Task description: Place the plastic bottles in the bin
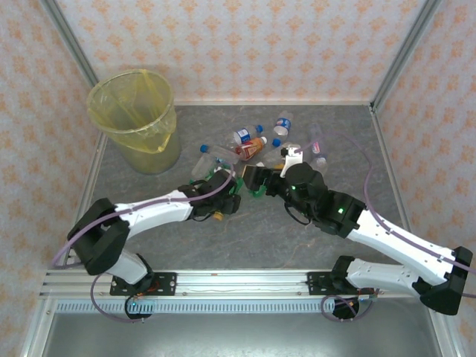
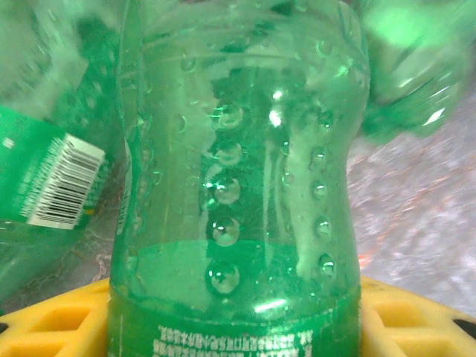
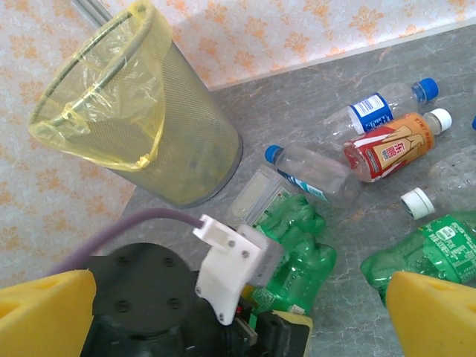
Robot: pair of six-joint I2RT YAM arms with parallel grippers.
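A green plastic bottle (image 2: 238, 186) stands between my left gripper's (image 2: 238, 327) yellow fingers (image 2: 52, 327), which press on both of its sides. The same bottle (image 3: 305, 253) lies on the grey table in the right wrist view. My left gripper (image 1: 227, 195) sits at the near edge of the bottle pile. My right gripper (image 1: 256, 178) hovers open just above the left wrist, its yellow fingers (image 3: 44, 312) wide apart and holding nothing. The bin (image 1: 141, 126), lined with a yellow bag, stands at the back left, its mesh wall (image 3: 201, 141) in view.
More bottles lie beyond: a red-orange labelled one (image 3: 387, 145), clear blue-capped ones (image 3: 312, 171) (image 3: 379, 108), and another green one (image 3: 431, 249). A green bottle with a barcode label (image 2: 52, 171) rests left of the gripped one. The left arm's white camera mount (image 3: 230, 268) is under my right gripper.
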